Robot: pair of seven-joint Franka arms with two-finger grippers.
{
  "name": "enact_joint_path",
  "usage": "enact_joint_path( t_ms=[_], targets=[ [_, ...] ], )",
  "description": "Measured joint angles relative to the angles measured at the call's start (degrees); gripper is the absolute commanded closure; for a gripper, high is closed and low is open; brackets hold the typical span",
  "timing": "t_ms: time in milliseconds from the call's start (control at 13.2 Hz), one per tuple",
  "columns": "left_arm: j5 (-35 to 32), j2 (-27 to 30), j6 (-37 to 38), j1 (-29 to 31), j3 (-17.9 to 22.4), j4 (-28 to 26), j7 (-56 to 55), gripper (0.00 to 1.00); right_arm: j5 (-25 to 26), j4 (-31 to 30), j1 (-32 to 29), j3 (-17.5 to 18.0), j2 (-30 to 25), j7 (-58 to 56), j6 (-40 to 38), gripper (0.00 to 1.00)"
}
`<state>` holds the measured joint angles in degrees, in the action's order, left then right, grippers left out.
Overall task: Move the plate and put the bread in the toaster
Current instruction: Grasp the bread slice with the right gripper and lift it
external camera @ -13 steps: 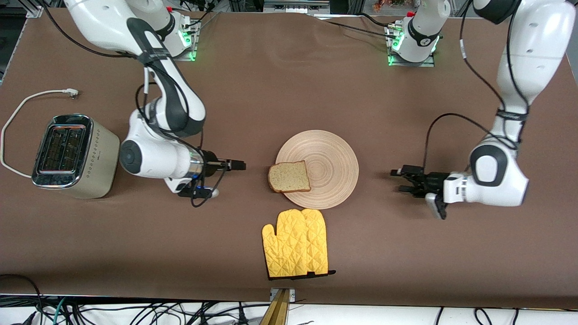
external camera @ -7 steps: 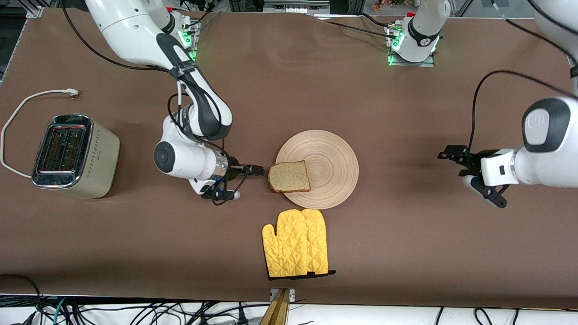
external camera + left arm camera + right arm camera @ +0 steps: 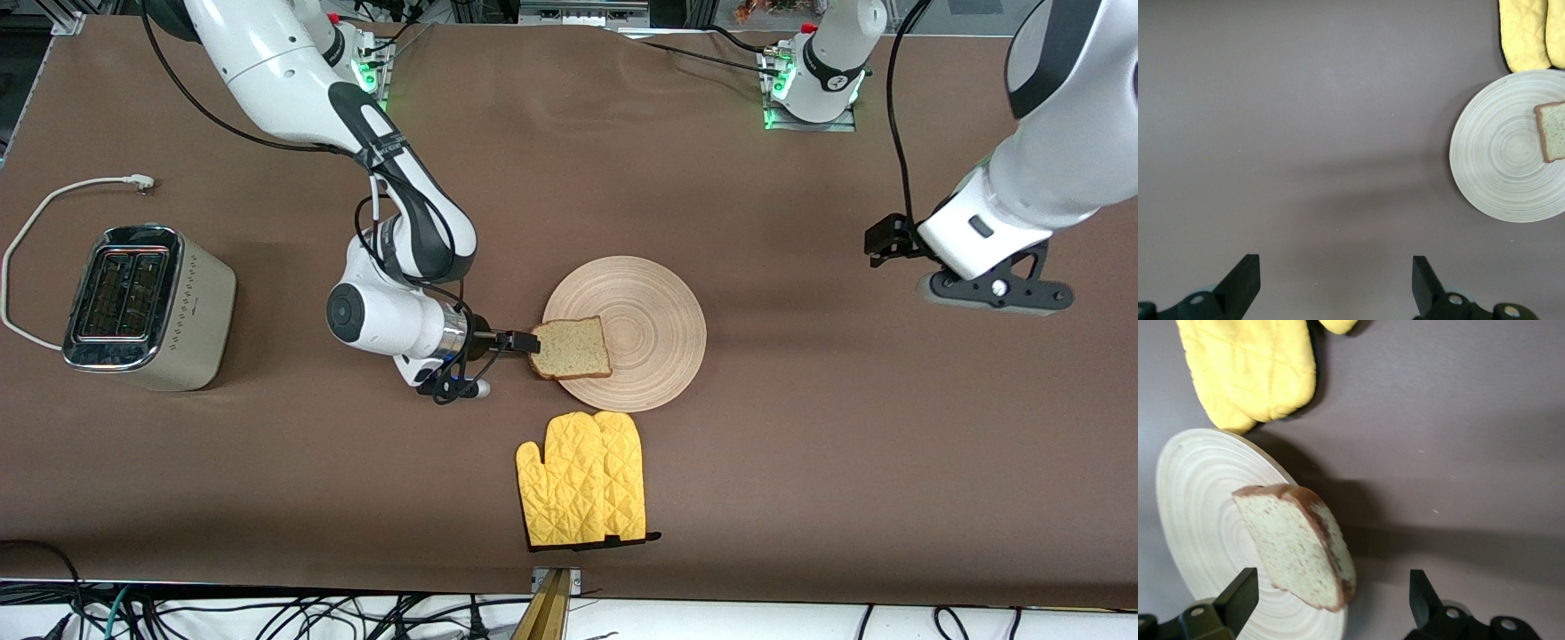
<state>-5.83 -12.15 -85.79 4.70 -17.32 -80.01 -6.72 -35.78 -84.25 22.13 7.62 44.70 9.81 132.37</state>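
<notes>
1. The right gripper (image 3: 524,341) was at the edge of the bread (image 3: 570,348), low over the table (image 3: 800,489) beside the plate (image 3: 653,302). In the right wrist view its fingers (image 3: 1238,597) were spread wide, with the bread (image 3: 1298,553) between them and not yet pinched.
2. The bread lay on the plate's rim toward the right arm's end of the table, one edge overhanging it. The overhang was judged the best place to grip.
3. The jaws should have closed on the crust edge gently, enough to hold without crushing the slice.
4. The lift should have been straight up, so the plate was not dragged toward the oven mitt (image 3: 582,480) just beside it.
5. The toaster (image 3: 142,307) stood well apart at the right arm's end, slots facing up; the slice would need turning on edge.
6. The left gripper (image 3: 1331,287) waited, released, high over bare table toward the left arm's end.
</notes>
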Motion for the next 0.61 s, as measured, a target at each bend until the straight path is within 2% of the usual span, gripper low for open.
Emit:
enact_joint_path(
  t_ms=[152,228,380,456,532,608],
  targets=[
    [0.04,0.32,-1.77,0.48,1.96,-0.12,0.0,0.0,-1.3,2.32,0.01,0.03,2.17,-2.06,0.16,0.0],
    [0.04,1.04,-4.24,-0.8,4.96,-1.07,0.0,0.0,-1.49,3.19,0.01,0.08,3.21,-2.71,0.63,0.0],
    [0.1,4.88,-11.75,-5.15,11.43,-7.5,0.03,0.0,-2.16,4.25,0.02,0.62,4.84,-3.31,1.82,0.01],
    [0.11,7.15,-14.37,-6.28,12.39,-11.13,-0.03,0.0,-2.34,4.44,0.06,0.93,5.4,-3.35,2.42,0.06],
    [0.11,9.11,-15.3,-7.04,12.61,-13.8,-0.37,0.0,-2.42,4.51,0.09,1.12,5.87,-3.35,2.78,0.16],
    [0.11,10.38,-15.34,-7.53,12.6,-15.22,-0.87,0.0,-2.66,4.54,0.11,1.2,6.16,-3.36,3.01,0.42]
  ],
)
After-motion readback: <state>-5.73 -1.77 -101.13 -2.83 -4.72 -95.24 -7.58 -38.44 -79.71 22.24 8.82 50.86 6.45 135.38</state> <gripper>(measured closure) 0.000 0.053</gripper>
